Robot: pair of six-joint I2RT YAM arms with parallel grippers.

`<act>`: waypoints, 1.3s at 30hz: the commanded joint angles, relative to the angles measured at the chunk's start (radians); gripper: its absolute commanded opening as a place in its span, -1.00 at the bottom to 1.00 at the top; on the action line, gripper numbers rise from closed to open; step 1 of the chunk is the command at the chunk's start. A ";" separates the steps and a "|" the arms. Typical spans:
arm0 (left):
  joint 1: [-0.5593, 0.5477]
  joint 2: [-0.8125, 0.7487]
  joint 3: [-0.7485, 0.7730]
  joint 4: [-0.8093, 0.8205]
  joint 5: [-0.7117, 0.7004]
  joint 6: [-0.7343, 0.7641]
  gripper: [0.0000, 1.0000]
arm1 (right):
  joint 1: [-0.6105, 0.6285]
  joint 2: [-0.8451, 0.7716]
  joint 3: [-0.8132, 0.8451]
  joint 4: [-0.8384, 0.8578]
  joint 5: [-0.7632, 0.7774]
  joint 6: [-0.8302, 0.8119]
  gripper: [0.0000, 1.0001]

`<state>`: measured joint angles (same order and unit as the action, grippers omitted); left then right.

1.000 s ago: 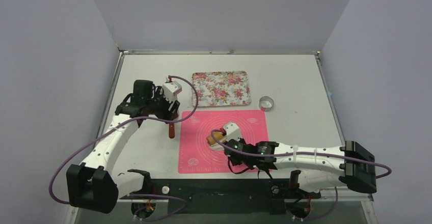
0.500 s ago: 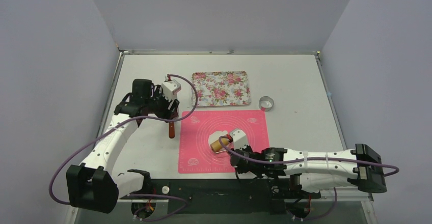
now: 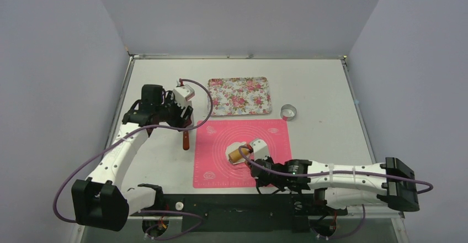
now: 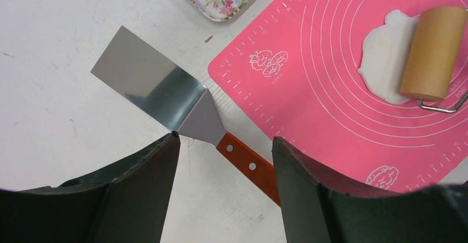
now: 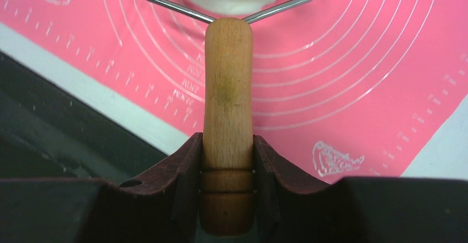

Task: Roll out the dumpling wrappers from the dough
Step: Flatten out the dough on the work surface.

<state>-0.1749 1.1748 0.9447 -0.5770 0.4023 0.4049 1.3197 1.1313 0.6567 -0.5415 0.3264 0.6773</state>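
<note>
The right gripper (image 5: 227, 143) clamps the wooden rolling pin (image 5: 227, 105), its barrel on the flattened white dough (image 4: 383, 61). The left gripper (image 4: 226, 141), jaws apart, hovers over the red-handled steel spatula (image 4: 160, 96), at 9 o'clock of the pink silicone mat (image 4: 309, 105).

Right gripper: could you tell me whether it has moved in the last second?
Yes: the right gripper, shut on the roller, drew back toward the mat's near edge.

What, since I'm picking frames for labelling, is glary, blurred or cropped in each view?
Top external: even light, soft shadows, nothing blurred. Left wrist: the spatula blade mirrors bright and dark patches, and the dough is crisp. Right wrist: the rolling pin is sharp but its roller is cut by the top edge, and the right gripper is dim.
</note>
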 commanded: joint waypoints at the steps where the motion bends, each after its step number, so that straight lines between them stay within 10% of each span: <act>1: 0.007 -0.002 0.055 0.037 0.041 -0.001 0.21 | 0.076 -0.113 -0.049 -0.098 0.023 0.139 -1.00; 17: 0.023 0.007 0.065 0.038 0.021 0.009 0.21 | -0.106 0.087 0.043 0.038 -0.063 -0.115 -1.00; 32: 0.034 0.000 0.083 0.041 0.048 -0.007 0.21 | 0.079 -0.136 -0.128 -0.075 -0.031 0.216 -1.00; 39: 0.035 0.001 0.076 0.038 0.036 0.004 0.21 | -0.047 -0.012 -0.011 -0.039 -0.057 0.016 -1.00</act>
<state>-0.1471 1.1801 0.9806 -0.5724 0.4236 0.4038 1.3724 1.0557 0.5606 -0.6189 0.2760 0.8036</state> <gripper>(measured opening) 0.605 0.299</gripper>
